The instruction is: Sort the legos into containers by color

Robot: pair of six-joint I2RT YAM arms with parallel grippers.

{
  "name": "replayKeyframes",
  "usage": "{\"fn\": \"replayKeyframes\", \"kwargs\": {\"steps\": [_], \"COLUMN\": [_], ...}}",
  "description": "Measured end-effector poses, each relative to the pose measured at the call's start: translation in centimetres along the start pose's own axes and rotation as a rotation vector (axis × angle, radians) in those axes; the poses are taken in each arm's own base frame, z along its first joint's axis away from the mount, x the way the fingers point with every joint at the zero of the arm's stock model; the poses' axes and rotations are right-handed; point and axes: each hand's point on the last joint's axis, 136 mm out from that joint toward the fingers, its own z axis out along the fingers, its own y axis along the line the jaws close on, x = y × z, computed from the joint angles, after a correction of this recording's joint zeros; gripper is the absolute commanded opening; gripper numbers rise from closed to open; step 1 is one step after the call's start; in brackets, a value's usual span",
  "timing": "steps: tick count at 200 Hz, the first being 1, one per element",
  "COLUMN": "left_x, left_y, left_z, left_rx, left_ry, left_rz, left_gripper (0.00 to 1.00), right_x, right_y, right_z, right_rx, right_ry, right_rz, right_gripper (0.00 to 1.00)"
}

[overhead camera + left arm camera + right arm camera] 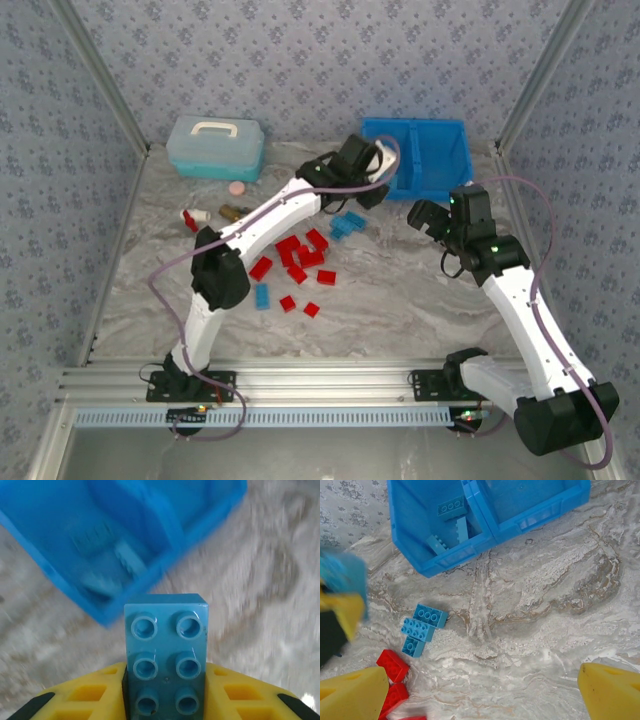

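My left gripper [166,677] is shut on a light blue lego [166,640], held between its yellow fingers [87,695] just short of the bright blue bin [125,540]. From above, the left gripper [375,165] hovers at the bin's [440,135] left edge. Several light blue legos [452,507] lie in the bin's left compartment [410,525]; the right compartment [535,495] looks bare. My right gripper [480,700] is open over bare table, right of three loose light blue legos [422,627]. Red legos [300,255] cluster mid-table, with one more light blue lego [262,296].
A pale teal lidded box [215,147] stands at the back left, with a pink disc [237,187] and a brass-coloured object [235,211] in front of it. A small red-and-white item [190,217] lies to their left. Patterned walls close in the table's sides.
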Motion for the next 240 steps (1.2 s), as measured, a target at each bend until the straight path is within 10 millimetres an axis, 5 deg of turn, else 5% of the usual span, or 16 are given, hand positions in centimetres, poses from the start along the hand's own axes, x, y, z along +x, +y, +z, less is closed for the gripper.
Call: {"fn": "replayKeyframes", "kwargs": {"steps": [24,43,87,123,193,240], "left_x": [-4.8,-6.3,-3.0,-1.5,-1.7,-2.4], "left_y": [0.8,1.2,2.7,3.6,4.7,5.1], "left_z": [0.4,2.4,9.7,13.4,15.6,14.9], "left_rx": [-0.044,-0.069,-0.171,-0.227,-0.302,-0.325], "left_ry": [-0.136,-0.196,-0.181,-0.219,-0.307,-0.322], "left_rz": [-0.024,-0.036,-0.063,-0.069,-0.058,-0.06], "left_gripper": [0.36,0.36,0.33,0.36,0.63,0.65], "right_x": [0.0,0.0,-0.1,-0.2,-0.2,-0.2], "right_y": [0.1,0.1,0.1,0.3,0.3,0.4], "right_z": [0.0,0.0,0.0,0.0,0.0,0.0], "right_rx": [-0.004,-0.004,-0.006,-0.017,-0.021,-0.022], "right_ry": [0.0,0.0,-0.001,-0.004,-0.005,-0.005], "right_rz": [0.0,0.0,0.001,0.004,0.005,0.005], "right_gripper": [1.0,1.0,1.0,1.0,1.0,1.0]}}
